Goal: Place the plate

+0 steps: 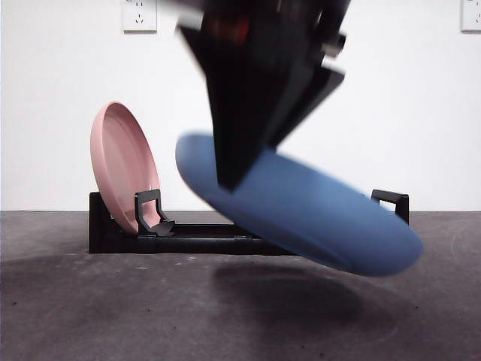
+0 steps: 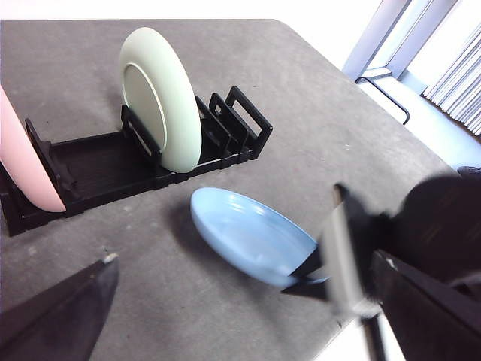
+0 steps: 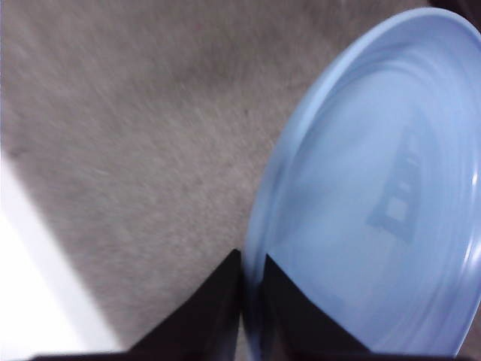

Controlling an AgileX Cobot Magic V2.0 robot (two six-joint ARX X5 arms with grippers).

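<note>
One blue plate (image 1: 316,218) – tilted, rim in right tool (image 3: 252,301)

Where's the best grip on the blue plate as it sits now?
On the rim, as the right gripper has it: one jaw each face of the blue plate, shut on the thin edge. The plate hangs tilted above the table, so the raised rim is the only thin, reachable part. Left gripper waits open.

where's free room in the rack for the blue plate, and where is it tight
The rack has a bare stretch of slots between the pink plate at one end and the pale green plate. It is tighter past the green plate, where only a few dividers remain. The right gripper holds the blue plate tilted above the bare table.
</note>
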